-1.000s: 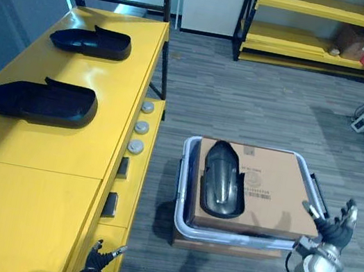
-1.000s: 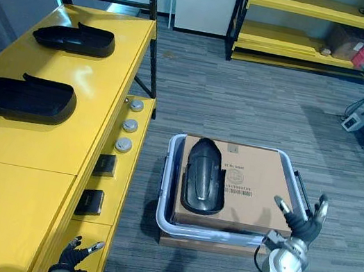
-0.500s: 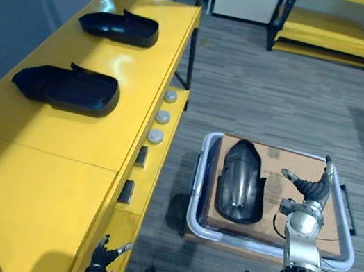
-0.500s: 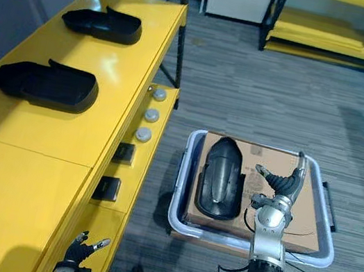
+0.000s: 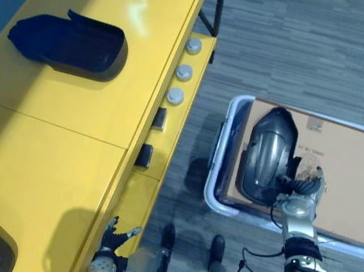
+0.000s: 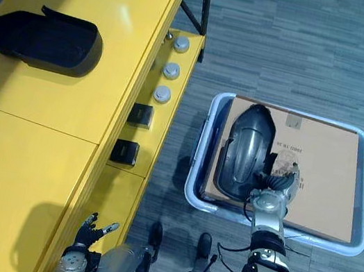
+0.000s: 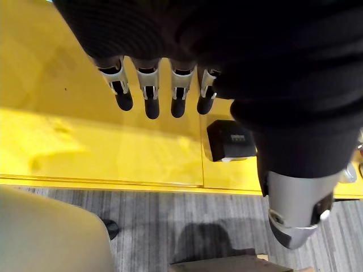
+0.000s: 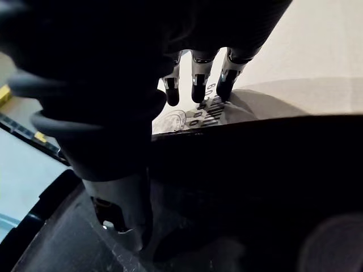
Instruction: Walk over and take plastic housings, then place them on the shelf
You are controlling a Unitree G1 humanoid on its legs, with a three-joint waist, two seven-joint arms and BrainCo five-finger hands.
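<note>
Black plastic housing lies on the cardboard box right of centre, likely light, stiff and slick, so pinch its thin lower rim, where your right hand sits with thumb and straight fingers apart; your left hand hangs relaxed, lower left
</note>
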